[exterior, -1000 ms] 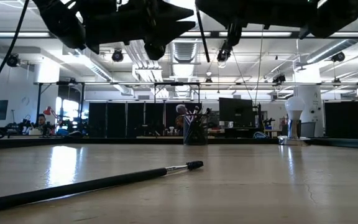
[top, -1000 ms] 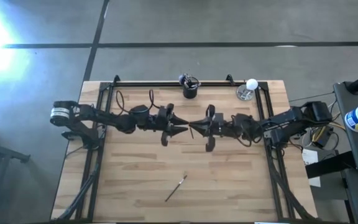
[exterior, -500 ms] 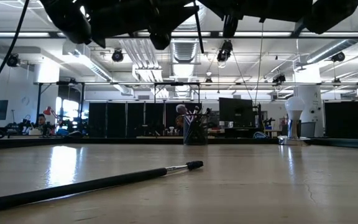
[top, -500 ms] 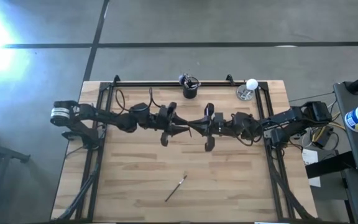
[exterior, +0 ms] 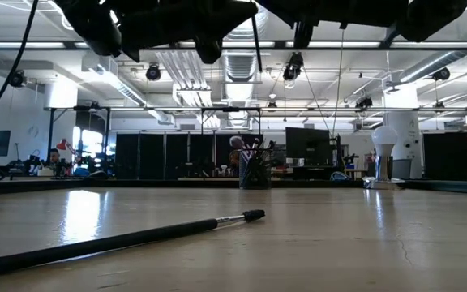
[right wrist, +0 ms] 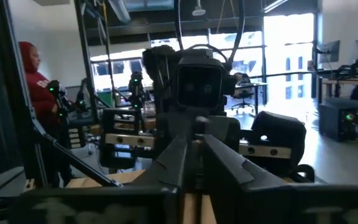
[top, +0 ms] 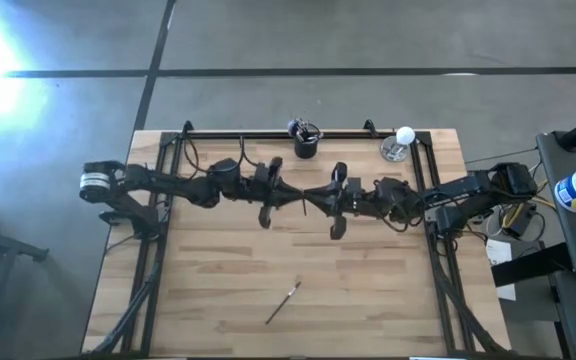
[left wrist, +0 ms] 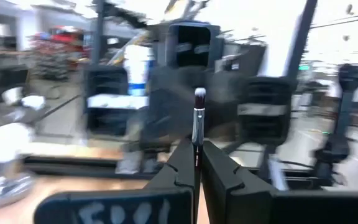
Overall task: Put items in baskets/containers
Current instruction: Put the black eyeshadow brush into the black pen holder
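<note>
Black-handled and thin, one brush [exterior: 128,239] lies alone on the near part of the wooden surface [top: 218,270], well apart from both arms; its silvery ferrule and small dark head point toward the far edge.

Above the middle of the surface the two arms reach in from either side and meet tip to tip, held level and high. The left gripper [left wrist: 196,163] has its fingers [left wrist: 180,163] clamped together on a second brush [left wrist: 198,127], gripped high on its dark handle so that the ferrule and pale-tipped head stand clear beyond the fingertips. The right gripper [right wrist: 192,155] faces it, just beside it; its fingers [right wrist: 174,160] stand slightly apart around the brush's thin dark handle seen between them, though whether they press on it I cannot tell.

Farther back, at the far edge, the black cup [top: 306,145] stands upright with several brushes [exterior: 251,146] bristling from its mouth. To its right a small shiny dish [top: 394,151] carries a white ball [top: 405,134].
</note>
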Controlling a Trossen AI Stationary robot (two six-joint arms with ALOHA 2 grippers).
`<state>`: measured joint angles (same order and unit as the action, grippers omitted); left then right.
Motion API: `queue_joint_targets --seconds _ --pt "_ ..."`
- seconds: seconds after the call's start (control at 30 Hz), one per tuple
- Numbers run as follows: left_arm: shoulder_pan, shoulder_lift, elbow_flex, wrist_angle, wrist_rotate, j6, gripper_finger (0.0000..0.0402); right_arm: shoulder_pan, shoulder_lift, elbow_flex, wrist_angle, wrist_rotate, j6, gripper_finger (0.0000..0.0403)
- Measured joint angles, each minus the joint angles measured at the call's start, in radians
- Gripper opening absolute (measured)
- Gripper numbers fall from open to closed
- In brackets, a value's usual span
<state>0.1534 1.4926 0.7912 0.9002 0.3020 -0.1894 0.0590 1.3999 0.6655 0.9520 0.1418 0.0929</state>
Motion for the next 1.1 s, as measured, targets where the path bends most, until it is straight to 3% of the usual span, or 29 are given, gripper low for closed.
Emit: queue_joint_targets --seconds 0.27,0.5,0.67,0.9,1.1 --pt "0.182 -0.004 0.015 -0.034 -0.006 0.008 0.0005 0.0 -0.137 -0.011 -0.232 0.098 -0.016 0.0096" --pt "0.358 0.068 0.107 -0.089 0.006 0.09 0.0005 0.001 -0.132 -0.022 -0.247 0.097 -0.039 0.0052" --pt "0.45 0.201 0.22 -0.089 0.004 0.12 0.0005 0.002 -0.101 -0.023 -0.239 0.096 -0.047 0.0013" --pt "0.499 0.426 0.39 -0.09 0.057 0.128 0.0005 0.002 -0.091 -0.023 -0.23 0.097 -0.053 0.0009" --pt "0.506 0.527 0.428 -0.09 0.079 0.137 0.0005 0.002 -0.096 -0.027 -0.233 0.097 -0.065 0.0008"
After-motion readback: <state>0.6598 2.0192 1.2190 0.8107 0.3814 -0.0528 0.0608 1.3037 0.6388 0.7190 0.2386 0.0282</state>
